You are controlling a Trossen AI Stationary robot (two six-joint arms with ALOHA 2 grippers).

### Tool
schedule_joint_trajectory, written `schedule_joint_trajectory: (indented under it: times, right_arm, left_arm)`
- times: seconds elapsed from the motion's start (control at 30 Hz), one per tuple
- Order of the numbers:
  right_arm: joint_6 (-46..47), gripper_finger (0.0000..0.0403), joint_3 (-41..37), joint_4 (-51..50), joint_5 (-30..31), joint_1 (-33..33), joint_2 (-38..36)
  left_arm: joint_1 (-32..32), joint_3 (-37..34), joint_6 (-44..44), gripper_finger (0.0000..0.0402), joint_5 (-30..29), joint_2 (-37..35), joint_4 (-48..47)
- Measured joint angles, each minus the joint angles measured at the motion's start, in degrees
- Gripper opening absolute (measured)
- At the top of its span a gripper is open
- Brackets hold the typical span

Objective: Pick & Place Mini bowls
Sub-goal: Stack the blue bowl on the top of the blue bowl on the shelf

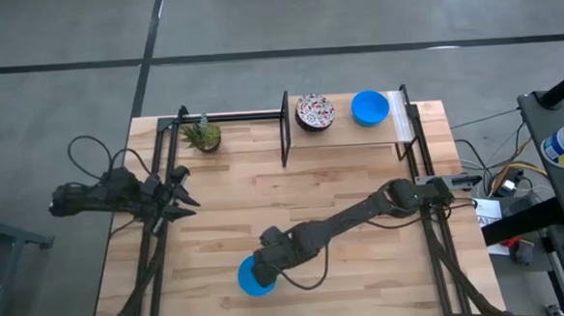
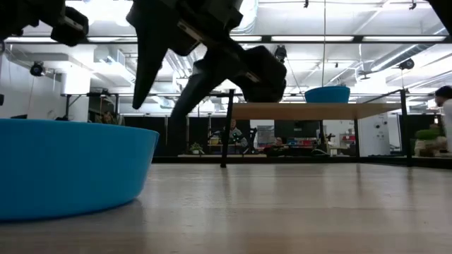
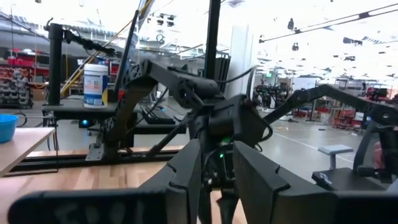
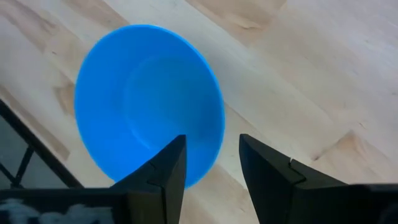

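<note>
A plain blue mini bowl [image 1: 254, 278] sits upright on its base near the table's near edge, large in the low view [image 2: 70, 166]. My right gripper [image 1: 262, 263] hangs open just above it, pointing down. In the right wrist view its fingers [image 4: 212, 138] stand either side of the bowl's rim [image 4: 217, 124], and the low view shows the fingertips [image 2: 157, 106] clear above the rim. A floral-patterned bowl [image 1: 313, 112] and another blue bowl [image 1: 369, 107] rest on a raised wooden shelf at the far side. My left gripper [image 1: 182, 192] waits open at the table's left.
A small potted plant [image 1: 203, 136] stands at the far left of the table. The shelf [image 1: 349, 137] rests on dark posts, with a black rail [image 1: 231, 116] running left from it. Metal frame legs run along both table sides. Bare wood lies between the shelf and the near bowl.
</note>
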Motion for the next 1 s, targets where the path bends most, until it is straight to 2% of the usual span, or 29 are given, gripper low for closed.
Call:
schedule_joint_trajectory:
  times: [0.27, 0.77, 1.0]
  right_arm:
    - [-0.2, 0.0132, -0.1, 0.9, -0.7, -0.5, 1.5]
    - [-2.9, 0.0101, -1.9, 1.8, -2.4, -2.0, 1.6]
    - [-4.5, 0.0062, -2.9, 4.7, -5.3, -2.7, 1.6]
  left_arm:
    - [0.0, -3.1, -1.2, 0.009, 0.0, -2.5, 0.0]
    - [0.0, -3.2, -0.9, 0.009, 0.0, -3.1, 0.0]
    - [0.0, -3.2, -1.0, 0.009, 0.0, -3.1, 0.0]
